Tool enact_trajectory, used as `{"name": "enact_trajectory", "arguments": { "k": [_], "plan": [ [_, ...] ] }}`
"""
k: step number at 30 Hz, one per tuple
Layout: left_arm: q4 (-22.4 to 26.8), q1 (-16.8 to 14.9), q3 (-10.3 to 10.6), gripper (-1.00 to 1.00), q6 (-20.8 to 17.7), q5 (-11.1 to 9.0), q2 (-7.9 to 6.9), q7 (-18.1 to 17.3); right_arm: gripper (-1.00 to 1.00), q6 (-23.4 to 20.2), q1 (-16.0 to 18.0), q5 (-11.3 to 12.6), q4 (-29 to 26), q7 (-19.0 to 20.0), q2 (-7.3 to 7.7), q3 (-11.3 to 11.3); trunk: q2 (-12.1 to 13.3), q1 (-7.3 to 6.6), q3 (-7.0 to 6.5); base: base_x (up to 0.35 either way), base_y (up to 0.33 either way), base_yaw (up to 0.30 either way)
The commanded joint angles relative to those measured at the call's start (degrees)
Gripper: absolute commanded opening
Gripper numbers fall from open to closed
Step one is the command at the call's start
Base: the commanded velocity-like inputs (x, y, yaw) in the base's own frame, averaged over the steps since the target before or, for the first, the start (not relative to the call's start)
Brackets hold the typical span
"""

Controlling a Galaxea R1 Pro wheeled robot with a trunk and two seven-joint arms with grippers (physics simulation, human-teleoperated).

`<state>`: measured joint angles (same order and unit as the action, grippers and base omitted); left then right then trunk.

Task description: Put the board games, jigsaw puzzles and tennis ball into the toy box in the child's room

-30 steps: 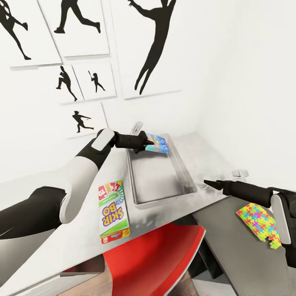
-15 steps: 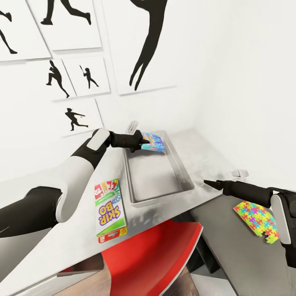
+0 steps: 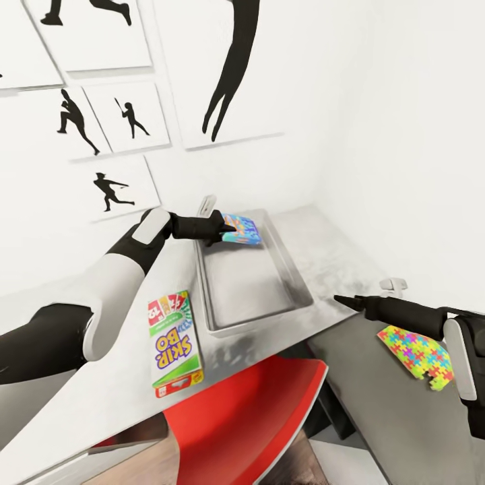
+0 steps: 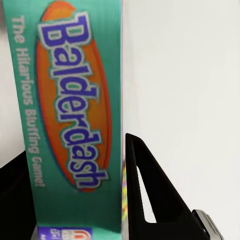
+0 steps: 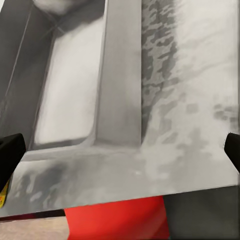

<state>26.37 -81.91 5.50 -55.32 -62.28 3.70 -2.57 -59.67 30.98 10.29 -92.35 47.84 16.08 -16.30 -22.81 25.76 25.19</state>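
Left gripper clamped on the blue game, held over the far end of the bin, well clear of its floor. In the left wrist view the same game reads "Balderdash" on a teal edge, pressed between one black finger and a dark one at the other side.

Bin lying on the table, long side running away from the robot, inside bare apart from the game hanging over its far end. In the right wrist view, near corner of the bin seen over mottled grey table top.

SKIP-BO flat on the table, just beside the bin's left wall, near its front corner, not touching it.

Right gripper hovering over the table off the bin's right front corner, holding nothing; from the head view, cannot tell how the jaws stand, but in the right wrist view the two fingertips sit wide apart at opposite edges.

Puzzle flat on the darker wing, well right of the bin, partly hidden by the right arm.

Red chair tucked under the table edge, below the bin.

Wall behind the bin hung with black silhouette prints.
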Motion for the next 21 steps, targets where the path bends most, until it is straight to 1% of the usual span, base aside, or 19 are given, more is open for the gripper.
{"name": "enact_trajectory", "arguments": {
  "k": [1,8,13,21],
  "plan": [
    [0.0,-0.1,0.1,-1.00,-0.1,0.0,-0.18,-0.3,1.00,-0.3,0.1,0.1,0.0,0.1,0.01,0.0,-0.1,0.03,0.18,0.000,0.000,-0.074],
    [0.0,-0.1,0.1,-1.00,-0.1,0.1,-0.92,-0.3,1.00,-0.3,0.0,0.1,0.0,0.1,-0.01,0.0,-0.1,0.03,0.82,0.000,0.000,-0.071],
    [0.0,-0.2,0.2,-1.00,-0.1,0.1,-1.59,-0.3,1.00,-0.3,-0.1,0.1,0.0,0.1,-0.45,0.0,-0.1,0.03,1.07,0.000,0.000,-0.032],
    [0.0,-0.2,0.2,-1.00,-0.1,0.1,-1.84,-0.3,1.00,-0.3,-0.2,0.0,0.0,0.1,-0.32,-0.2,-0.1,0.03,1.17,0.000,0.000,-0.008]
  ]
}}
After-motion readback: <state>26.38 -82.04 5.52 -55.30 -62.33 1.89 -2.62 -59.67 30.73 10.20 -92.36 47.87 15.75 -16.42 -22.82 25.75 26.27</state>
